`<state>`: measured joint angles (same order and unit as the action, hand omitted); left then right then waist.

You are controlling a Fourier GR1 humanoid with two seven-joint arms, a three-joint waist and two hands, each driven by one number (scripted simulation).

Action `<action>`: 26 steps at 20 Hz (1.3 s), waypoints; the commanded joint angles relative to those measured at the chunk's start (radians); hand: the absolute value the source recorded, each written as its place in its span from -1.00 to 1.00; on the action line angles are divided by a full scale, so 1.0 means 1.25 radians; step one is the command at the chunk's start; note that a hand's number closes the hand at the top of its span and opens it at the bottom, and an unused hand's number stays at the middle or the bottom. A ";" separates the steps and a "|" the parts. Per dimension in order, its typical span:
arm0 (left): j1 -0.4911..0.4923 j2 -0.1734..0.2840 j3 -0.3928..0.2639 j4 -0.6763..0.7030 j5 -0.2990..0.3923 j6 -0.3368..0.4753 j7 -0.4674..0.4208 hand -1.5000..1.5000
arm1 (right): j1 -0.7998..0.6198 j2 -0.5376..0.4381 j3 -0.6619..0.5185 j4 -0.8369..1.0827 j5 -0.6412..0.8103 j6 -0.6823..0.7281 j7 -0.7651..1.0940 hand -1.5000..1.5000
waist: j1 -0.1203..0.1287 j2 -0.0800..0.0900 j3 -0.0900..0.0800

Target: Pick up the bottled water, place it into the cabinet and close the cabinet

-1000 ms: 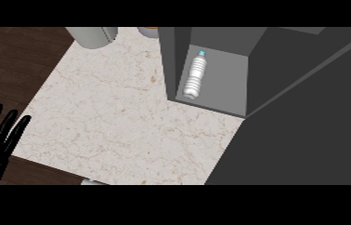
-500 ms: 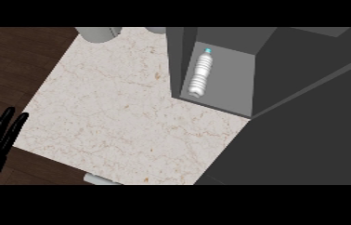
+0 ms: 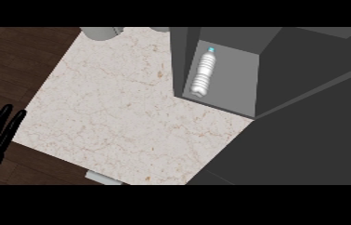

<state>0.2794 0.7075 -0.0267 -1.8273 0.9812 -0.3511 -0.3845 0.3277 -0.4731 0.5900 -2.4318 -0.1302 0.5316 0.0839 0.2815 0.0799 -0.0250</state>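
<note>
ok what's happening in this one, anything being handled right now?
Nothing is in hand. The bottled water already lies inside the open dark cabinet, teal cap toward the back. Only the left hand shows, at the view's left edge over the dark floor, fingers straight and pointing up, resting. The right hand is out of view. The marble counter carries a grey object at its top edge. Closing the cabinet is not yet done.

Counter: broad marble middle is being left unobstructed | Cabinet: right side is being blocked by dark walls, opening partly taken by bottled water | Far edge: grey container is being kept at the corner
</note>
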 commanded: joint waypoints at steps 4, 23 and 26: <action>-0.015 0.002 -0.001 0.006 0.005 -0.005 0.005 -1.00 | -0.130 0.050 -0.028 0.066 0.008 -0.046 0.117 1.00 | 0.000 -0.004 0.000; -0.019 -0.001 0.008 0.057 0.021 -0.019 0.013 -1.00 | -0.591 0.305 -0.152 0.470 -0.012 -0.203 0.353 1.00 | -0.030 -0.028 0.010; -0.019 0.007 0.022 0.071 0.021 -0.027 0.010 -1.00 | -0.686 0.354 -0.203 0.570 0.033 -0.270 0.358 1.00 | -0.037 -0.026 0.012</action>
<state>0.2567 0.7101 -0.0131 -1.7552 1.0060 -0.3758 -0.3691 -0.3955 -0.1132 0.3968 -1.8583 -0.1412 0.2900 0.5051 0.2471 0.0488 -0.0128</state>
